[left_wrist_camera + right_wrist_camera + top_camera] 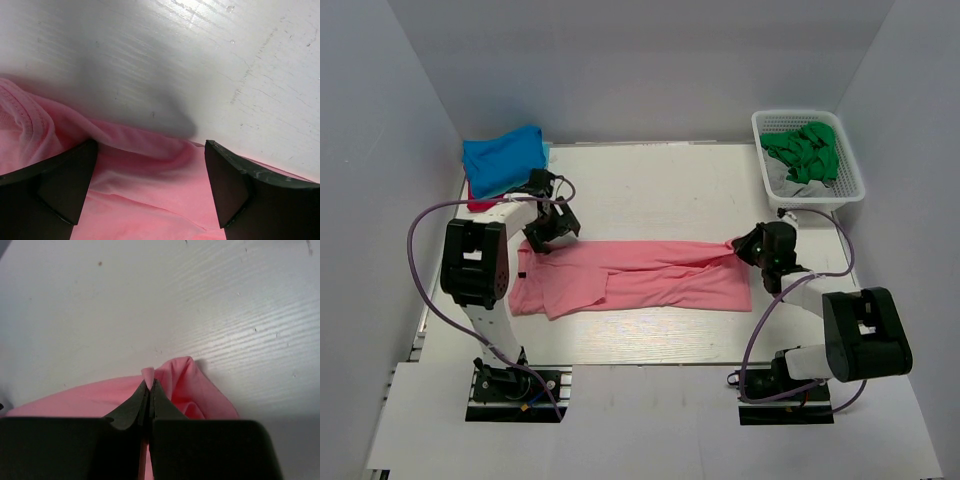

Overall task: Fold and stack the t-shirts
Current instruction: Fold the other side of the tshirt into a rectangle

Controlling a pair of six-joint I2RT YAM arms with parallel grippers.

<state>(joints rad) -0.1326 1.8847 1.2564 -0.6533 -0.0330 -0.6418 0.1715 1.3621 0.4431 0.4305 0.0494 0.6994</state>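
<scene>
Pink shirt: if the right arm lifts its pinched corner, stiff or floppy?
Likely floppy: the pink t-shirt bunches into folds at the shut right gripper. Probably light: thin cloth lying flat. Would likely drape and drag across the table.

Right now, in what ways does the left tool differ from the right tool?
The left tool is wide open and grips nothing; the right tool is shut on a fold of the pink shirt. The left tool is at the shirt's collar end; the right tool is at the opposite end, nearer the basket. Both are black and sit at the shirt's far edge.
</scene>
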